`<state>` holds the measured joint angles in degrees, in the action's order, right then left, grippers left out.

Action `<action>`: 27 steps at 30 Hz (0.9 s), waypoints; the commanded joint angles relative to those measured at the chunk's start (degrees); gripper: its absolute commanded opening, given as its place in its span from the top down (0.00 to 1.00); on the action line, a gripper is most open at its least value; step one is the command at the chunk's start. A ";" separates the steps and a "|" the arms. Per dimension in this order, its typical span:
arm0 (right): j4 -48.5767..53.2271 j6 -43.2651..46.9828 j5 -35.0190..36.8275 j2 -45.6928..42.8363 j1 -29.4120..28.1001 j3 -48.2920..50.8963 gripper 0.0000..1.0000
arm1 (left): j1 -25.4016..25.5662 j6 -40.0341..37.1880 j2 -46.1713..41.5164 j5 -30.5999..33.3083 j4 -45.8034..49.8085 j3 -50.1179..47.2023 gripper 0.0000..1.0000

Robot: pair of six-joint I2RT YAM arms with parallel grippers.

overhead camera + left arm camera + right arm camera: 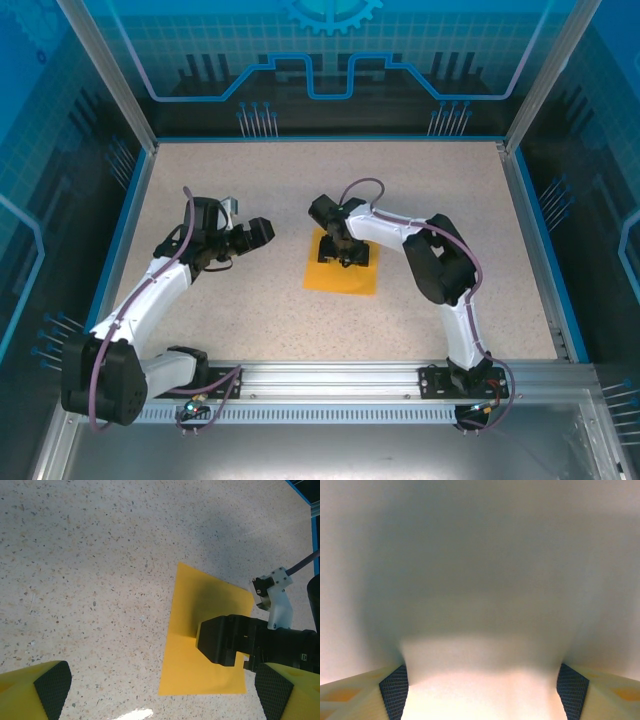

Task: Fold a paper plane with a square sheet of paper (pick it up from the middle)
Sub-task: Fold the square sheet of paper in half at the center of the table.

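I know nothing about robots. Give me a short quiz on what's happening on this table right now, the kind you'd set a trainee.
1. True or false: the square sheet of paper lies flat and unfolded on the table.
2. Fill the gap: the ___ hand is down over the middle of the sheet.
3. Pick one. The left hand is:
A) open, holding nothing, off to the side of the sheet
B) shut on a corner of the sheet
C) pressing the sheet flat

Key
1. True.
2. Right: the right hand sits over the sheet's middle.
3. A.
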<state>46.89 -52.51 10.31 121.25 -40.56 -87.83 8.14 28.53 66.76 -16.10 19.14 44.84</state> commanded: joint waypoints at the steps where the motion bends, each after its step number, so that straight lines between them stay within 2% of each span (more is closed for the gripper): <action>1: -0.70 -0.04 -2.60 5.20 -0.19 4.25 0.22 | 0.03 -0.08 0.06 0.10 1.09 1.13 0.01; 9: 2.32 4.03 -0.49 3.47 -0.45 -1.12 0.31 | 0.03 -0.07 0.09 0.18 1.62 1.24 0.01; 11: 2.28 5.01 -0.96 3.47 -0.47 -1.98 0.38 | 0.03 -0.12 0.04 0.23 1.85 1.35 0.02; 15: 1.89 6.84 -2.04 2.65 -0.50 -3.25 0.59 | 0.03 -0.20 -0.27 0.36 2.46 1.42 0.02; 19: 1.23 8.49 -2.70 -0.84 -0.84 -3.15 0.71 | 0.04 -0.17 -0.85 0.71 3.13 1.64 0.01; 23: -3.11 10.09 -7.26 -6.88 -0.84 -0.16 0.75 | 0.03 -0.22 -1.25 0.97 3.69 2.00 0.02; 27: -12.02 10.33 -16.16 -14.63 -0.46 5.77 0.75 | 0.03 -0.01 -1.55 1.12 4.06 2.15 0.02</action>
<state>41.67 -43.24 2.13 112.79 -40.62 -84.68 8.14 28.53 66.65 -15.70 21.34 44.86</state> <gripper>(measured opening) 0.250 0.986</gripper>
